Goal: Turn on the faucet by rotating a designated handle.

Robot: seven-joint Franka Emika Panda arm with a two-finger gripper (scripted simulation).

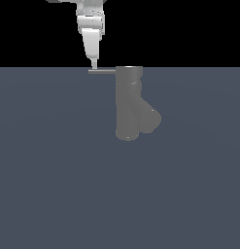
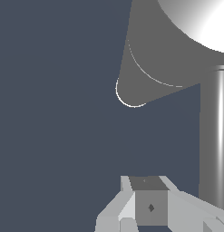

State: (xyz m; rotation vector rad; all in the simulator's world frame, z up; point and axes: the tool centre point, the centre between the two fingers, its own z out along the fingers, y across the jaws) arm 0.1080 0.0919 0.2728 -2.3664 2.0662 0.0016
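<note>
Surface under my work: flat matte slate-blue floor, uniform, unmarked, far edge meeting black backdrop. One item standing on it: grey Y-shaped faucet, upright, toward far edge, near mid-width.

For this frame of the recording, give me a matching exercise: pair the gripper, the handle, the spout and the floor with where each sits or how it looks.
Things:
1. gripper
2. handle
3. spout
4. floor

Descriptions:
A. short stub angling off the faucet body toward the exterior view's right
B. flat dark blue-grey surface
C. thin rod sticking out of the top section toward the exterior view's left
D. white, coming down from above to the rod's outer end

Pairs: 1-D, 2-C, 3-A, 4-B
</note>
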